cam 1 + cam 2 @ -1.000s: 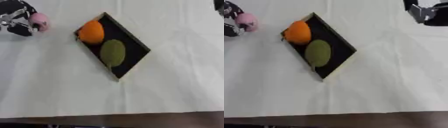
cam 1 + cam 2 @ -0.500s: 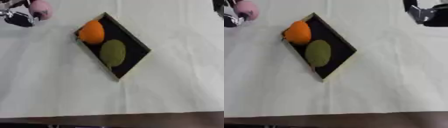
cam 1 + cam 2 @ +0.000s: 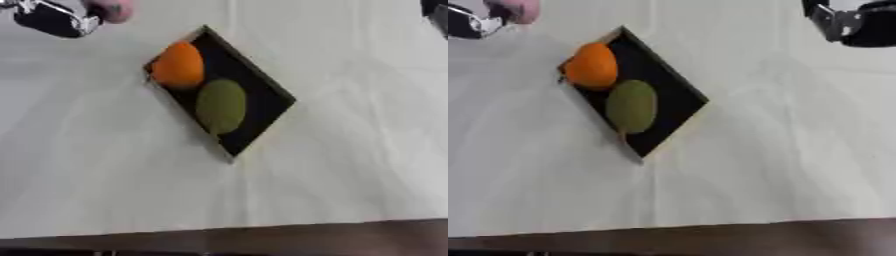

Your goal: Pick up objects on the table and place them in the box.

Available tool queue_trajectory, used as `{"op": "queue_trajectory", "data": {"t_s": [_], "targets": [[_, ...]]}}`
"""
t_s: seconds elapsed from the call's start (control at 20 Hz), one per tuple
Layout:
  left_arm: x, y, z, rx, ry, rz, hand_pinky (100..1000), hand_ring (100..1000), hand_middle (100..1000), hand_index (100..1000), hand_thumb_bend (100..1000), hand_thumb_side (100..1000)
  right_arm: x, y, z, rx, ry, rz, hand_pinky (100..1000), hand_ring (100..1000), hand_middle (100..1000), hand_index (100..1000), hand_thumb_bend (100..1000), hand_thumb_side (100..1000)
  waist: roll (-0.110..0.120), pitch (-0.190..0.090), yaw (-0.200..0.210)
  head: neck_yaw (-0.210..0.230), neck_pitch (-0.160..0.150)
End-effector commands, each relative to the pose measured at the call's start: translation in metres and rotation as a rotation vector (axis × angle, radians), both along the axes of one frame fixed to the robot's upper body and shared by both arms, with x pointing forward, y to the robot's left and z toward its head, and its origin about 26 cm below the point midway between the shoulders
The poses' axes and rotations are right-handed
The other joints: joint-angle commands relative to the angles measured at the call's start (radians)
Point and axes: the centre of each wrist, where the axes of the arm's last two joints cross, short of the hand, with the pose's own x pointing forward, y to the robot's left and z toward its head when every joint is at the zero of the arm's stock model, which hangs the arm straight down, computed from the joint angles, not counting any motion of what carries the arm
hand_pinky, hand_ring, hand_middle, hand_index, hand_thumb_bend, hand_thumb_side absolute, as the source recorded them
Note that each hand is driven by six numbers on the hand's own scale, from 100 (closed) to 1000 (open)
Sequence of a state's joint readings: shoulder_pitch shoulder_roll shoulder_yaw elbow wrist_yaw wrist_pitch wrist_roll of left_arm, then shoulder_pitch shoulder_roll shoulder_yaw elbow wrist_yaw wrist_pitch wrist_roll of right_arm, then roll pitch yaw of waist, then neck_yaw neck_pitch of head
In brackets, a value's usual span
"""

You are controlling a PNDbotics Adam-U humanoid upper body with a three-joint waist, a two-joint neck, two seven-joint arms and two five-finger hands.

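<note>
Carrying a small pink rounded object [image 3: 112, 9], the left hand [image 3: 54, 19] is clamped on it up-left of the shallow black rectangular box [image 3: 254, 95]; releasing early would drop it onto the desk [image 3: 350, 165].

Pale cloth-covered table [image 3: 350, 165], dark strip of its front edge along the bottom.
</note>
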State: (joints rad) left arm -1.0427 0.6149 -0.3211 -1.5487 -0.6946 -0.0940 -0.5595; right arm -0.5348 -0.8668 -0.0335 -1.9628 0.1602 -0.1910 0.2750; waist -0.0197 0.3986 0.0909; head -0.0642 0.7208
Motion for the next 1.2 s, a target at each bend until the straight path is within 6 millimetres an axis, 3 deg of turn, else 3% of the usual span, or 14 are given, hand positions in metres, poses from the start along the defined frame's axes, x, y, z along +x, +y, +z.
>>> {"op": "queue_trajectory", "data": {"t_s": [0.05,0.4,1.0,1.2], "targets": [[-0.011,-0.023,0.012,0.014,-0.007,-0.088,665,633,625,728,100,231,-0.008,0.000,0.015,-0.009,-0.053,0.000,898,764,655,778,100,155,0.002,-0.032,-0.005,0.002,0.005],[0.002,-0.055,-0.007,0.083,0.083,-0.138,670,642,634,737,100,257,-0.008,0.003,0.017,-0.003,-0.060,0.012,898,764,654,778,100,161,0.007,-0.032,-0.015,0.011,0.006],[0.042,-0.067,-0.042,0.105,0.151,-0.041,692,674,667,760,243,338,-0.008,0.005,0.017,0.001,-0.055,0.026,899,763,653,777,100,174,0.005,-0.028,-0.020,0.020,0.009],[0.050,-0.069,-0.051,0.105,0.146,-0.032,721,721,722,816,321,375,-0.007,0.005,0.016,0.000,-0.052,0.025,900,763,653,777,100,182,0.004,-0.026,-0.023,0.022,0.009]]}}
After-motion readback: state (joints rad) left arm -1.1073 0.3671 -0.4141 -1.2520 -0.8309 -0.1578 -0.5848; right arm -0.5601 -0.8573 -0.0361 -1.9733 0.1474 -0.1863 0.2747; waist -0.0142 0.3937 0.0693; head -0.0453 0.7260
